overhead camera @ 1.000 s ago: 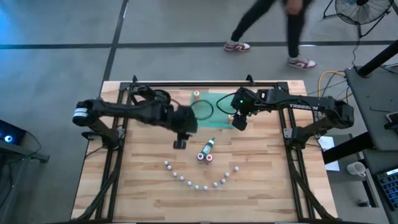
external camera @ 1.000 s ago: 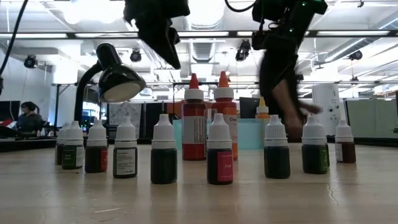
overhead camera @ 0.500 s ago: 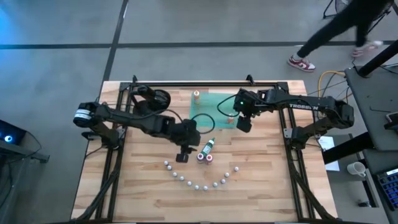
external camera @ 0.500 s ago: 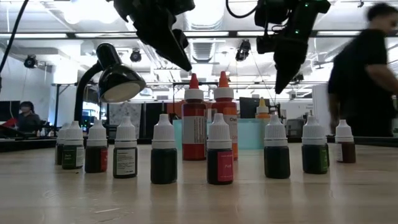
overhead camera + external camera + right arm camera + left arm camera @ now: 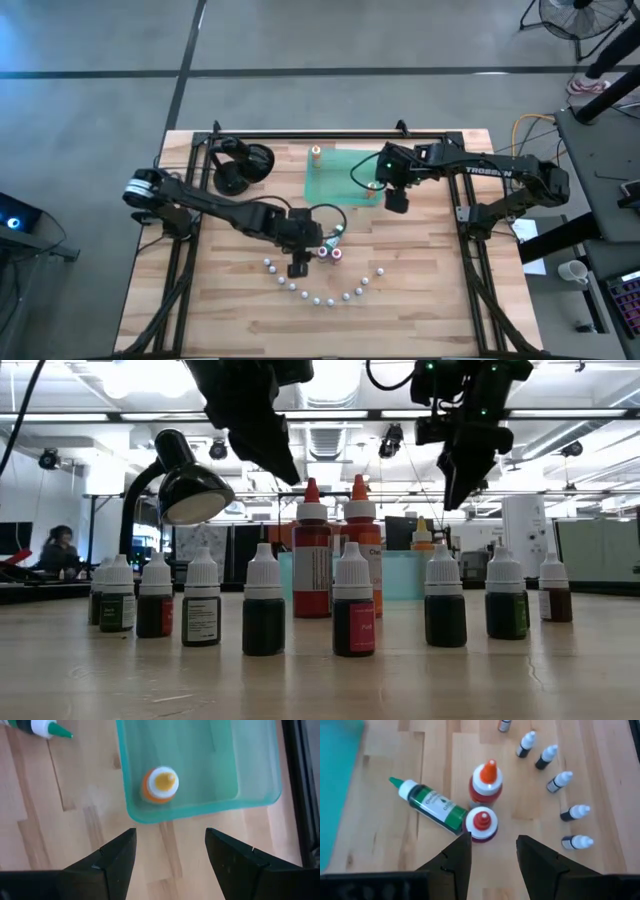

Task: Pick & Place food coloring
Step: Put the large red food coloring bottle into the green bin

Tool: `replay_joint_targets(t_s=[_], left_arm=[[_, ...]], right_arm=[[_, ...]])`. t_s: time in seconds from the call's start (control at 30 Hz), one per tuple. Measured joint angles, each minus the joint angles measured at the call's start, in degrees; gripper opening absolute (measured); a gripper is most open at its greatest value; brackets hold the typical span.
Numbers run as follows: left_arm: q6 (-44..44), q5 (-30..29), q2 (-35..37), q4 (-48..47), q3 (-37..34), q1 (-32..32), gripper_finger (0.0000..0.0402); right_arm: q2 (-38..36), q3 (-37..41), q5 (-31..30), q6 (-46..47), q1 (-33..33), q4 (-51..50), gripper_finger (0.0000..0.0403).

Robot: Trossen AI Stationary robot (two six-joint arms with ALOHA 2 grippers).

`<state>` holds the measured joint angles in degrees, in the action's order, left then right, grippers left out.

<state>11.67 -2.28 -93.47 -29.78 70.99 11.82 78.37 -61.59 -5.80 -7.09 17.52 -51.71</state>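
I'm on the pick: my left gripper (image 5: 492,852) hangs over the two upright bottles (image 5: 485,782), fingers apart and empty, with the green bottle (image 5: 431,806) lying beside them on the desk (image 5: 430,290). Next I should lower and close on one. My right gripper (image 5: 170,851) waits, fingers apart, by the tray (image 5: 200,750), where an orange bottle (image 5: 159,784) stands.

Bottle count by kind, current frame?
Small white-capped bottles: about 10
Green bottle, lying down: 1
Upright big bottles beside it: 2
Orange bottles at the tray: 2
Total: about 15
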Motion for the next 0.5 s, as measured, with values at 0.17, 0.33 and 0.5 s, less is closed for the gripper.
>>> replay_joint_targets(t_s=[0.17, 0.33, 0.5], left_arm=[[0.16, 0.04, -1.9, -0.11, -0.01, 0.06, 0.0129], [0.69, 0.07, -2.73, 0.16, -0.01, 0.06, 0.0129], [0.33, 0.05, -3.5, 2.62, -0.01, 0.08, 0.0129]], right_arm=[[0.0, -0.01, -0.02, 0.81, 0.0, 0.42, 0.0228], [0.0, 0.0, -0.04, 0.9, 0.0, 0.6, 0.0228], [0.02, 0.0, -0.05, 1.11, 0.0, 1.25, 0.0228]])
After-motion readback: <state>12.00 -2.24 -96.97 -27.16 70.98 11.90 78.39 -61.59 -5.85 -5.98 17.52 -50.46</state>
